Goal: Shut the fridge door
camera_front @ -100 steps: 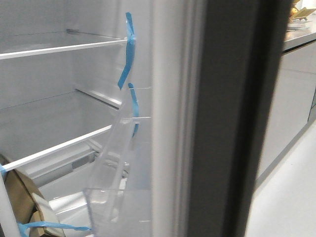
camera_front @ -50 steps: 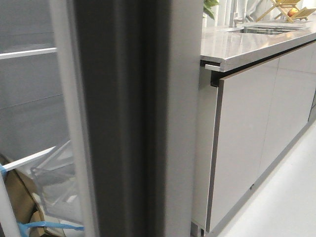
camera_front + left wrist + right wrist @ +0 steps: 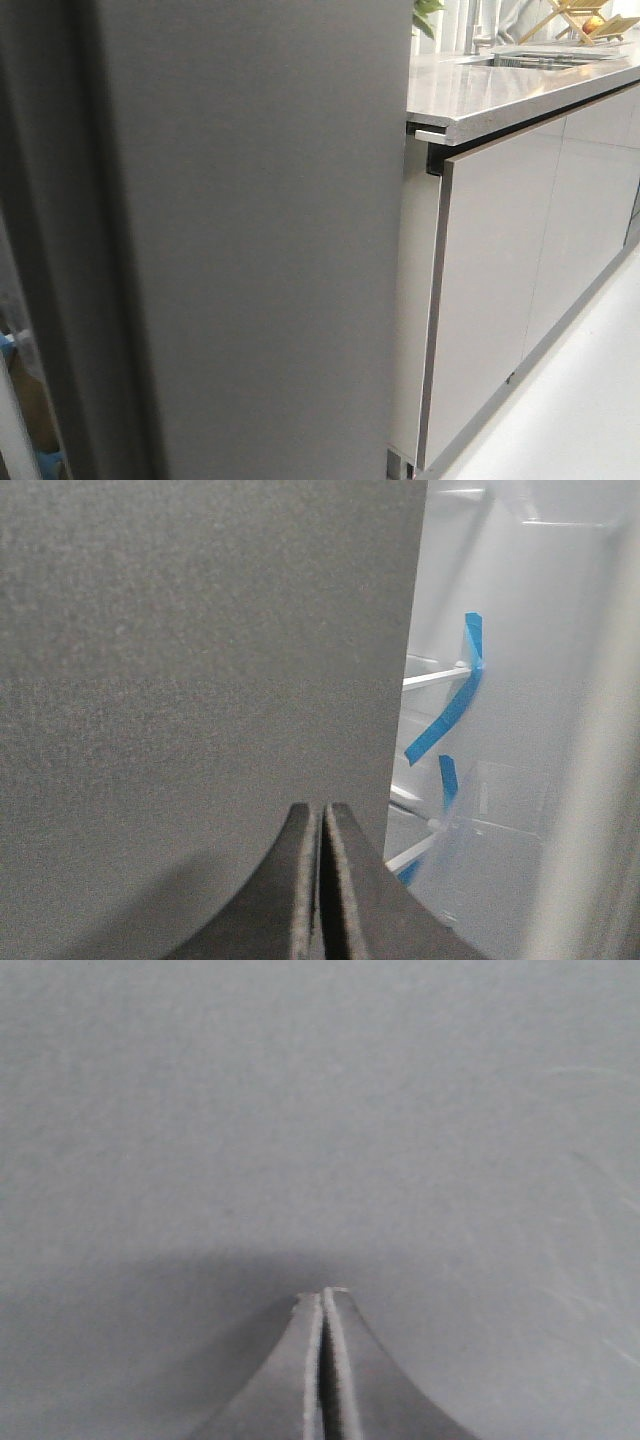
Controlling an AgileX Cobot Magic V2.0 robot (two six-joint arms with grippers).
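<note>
The fridge door's (image 3: pixel 250 250) matte dark-grey outer face fills the left two thirds of the front view. Only a thin sliver of the fridge interior (image 3: pixel 8 330) shows at the far left. My left gripper (image 3: pixel 322 808) is shut and empty, its tips at the door's face (image 3: pixel 200 680) near the door's free edge. Past that edge I see the white interior (image 3: pixel 520 630), shelves and blue tape strips (image 3: pixel 450 715). My right gripper (image 3: pixel 322 1295) is shut and empty, its tips at the plain grey door face (image 3: pixel 320 1110). Neither gripper shows in the front view.
Glossy light-grey cabinet fronts (image 3: pixel 500 280) stand right of the fridge under a grey countertop (image 3: pixel 520 90) with a sink at the back. The cabinet fronts stand closed. Pale floor (image 3: pixel 590 400) runs along the cabinets at the lower right.
The door has swung across the front view from right to left. Its white lining, bins and the open interior were visible; now the dark outer face covers almost all of it.
</note>
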